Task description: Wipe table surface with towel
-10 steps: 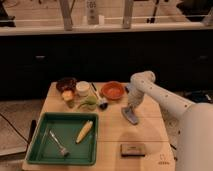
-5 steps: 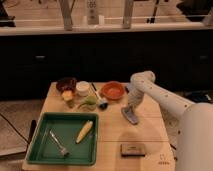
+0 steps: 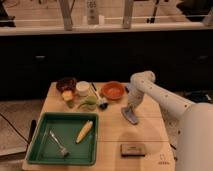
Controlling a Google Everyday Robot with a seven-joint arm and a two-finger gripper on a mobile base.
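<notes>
The table surface is a light tan wooden top filling the lower middle of the camera view. The towel is a small blue-grey pad lying on it, right of centre. My gripper hangs from the white arm and points straight down onto the towel, pressing it to the tabletop. The fingertips are hidden against the cloth.
A green tray at the front left holds a fork and a corn cob. An orange bowl, a dark bowl, a white cup and small food items stand at the back. A dark grey block lies near the front edge.
</notes>
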